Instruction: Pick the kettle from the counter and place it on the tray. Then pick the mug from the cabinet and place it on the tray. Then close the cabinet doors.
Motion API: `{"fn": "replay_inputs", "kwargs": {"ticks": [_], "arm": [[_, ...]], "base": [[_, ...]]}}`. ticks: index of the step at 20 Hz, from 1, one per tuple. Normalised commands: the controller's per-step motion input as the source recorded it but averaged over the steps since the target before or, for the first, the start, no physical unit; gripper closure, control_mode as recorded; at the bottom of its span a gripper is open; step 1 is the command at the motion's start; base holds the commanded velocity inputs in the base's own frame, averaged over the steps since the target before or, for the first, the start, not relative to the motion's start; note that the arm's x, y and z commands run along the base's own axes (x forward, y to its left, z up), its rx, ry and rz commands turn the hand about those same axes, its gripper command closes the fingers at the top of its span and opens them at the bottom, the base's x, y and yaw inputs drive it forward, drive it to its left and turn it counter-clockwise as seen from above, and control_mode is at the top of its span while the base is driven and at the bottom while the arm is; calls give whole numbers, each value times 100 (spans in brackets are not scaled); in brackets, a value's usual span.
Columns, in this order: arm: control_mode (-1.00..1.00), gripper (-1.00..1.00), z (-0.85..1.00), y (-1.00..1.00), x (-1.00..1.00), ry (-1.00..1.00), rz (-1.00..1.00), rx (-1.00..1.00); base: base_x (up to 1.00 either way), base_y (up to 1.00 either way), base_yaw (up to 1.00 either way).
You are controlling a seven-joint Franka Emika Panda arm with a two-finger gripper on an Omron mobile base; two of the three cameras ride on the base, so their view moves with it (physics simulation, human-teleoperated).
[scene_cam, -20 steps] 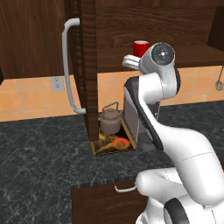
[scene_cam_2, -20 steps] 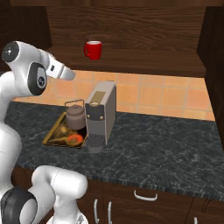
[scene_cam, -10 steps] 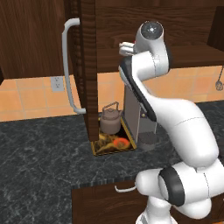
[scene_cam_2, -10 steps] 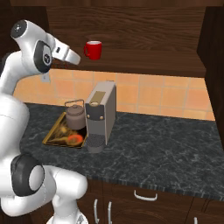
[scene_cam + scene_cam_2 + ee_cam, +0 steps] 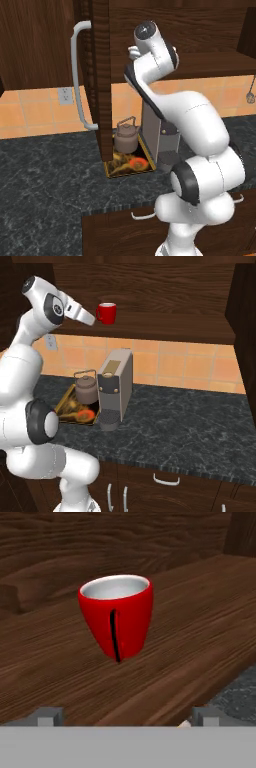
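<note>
The red mug [image 5: 106,312] stands upright on the cabinet [image 5: 165,326] shelf, its handle turned toward my hand. In the hand view the mug [image 5: 117,617] sits straight ahead, a short way beyond the fingertips [image 5: 47,714]. My gripper [image 5: 92,320] is open and empty, level with the mug and just left of it, not touching. Lower down, the grey-brown kettle [image 5: 126,137] [image 5: 86,387] rests upright on the gold-rimmed tray [image 5: 127,170] [image 5: 62,405], which lies on the dark counter [image 5: 50,185] [image 5: 190,426]. An open cabinet door [image 5: 100,75] shows edge-on, with its bar handle [image 5: 76,75].
A tall grey coffee machine [image 5: 155,130] [image 5: 116,386] stands right beside the tray and kettle. Orange tiles line the back wall. Drawers with curved handles [image 5: 165,479] run under the counter's front edge. The right cabinet door [image 5: 245,316] stands open at the far right.
The arm has swung up and forward, bringing the hand from beside the shelf to just short of the mug. The jaws stayed open. Kettle, tray and mug have not moved.
</note>
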Motion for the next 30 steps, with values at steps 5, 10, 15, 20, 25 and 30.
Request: {"fn": "replay_inputs", "kwargs": {"ticks": [5,10,15,20,25,30], "arm": [[-100,-100,0,-1,56,17,-7,0],[-100,-100,0,-11,32,3,0,0],[-100,-100,-13,-18,10,-3,0,0],[-100,-100,-26,-18,16,-5,0,0],[-100,-100,-17,-26,9,-5,-1,0],[-100,-100,-2,-11,9,0,0,0]], "base": [[0,0,0],[0,0,0],[0,0,0],[0,0,0],[0,0,0],[0,0,0]]}}
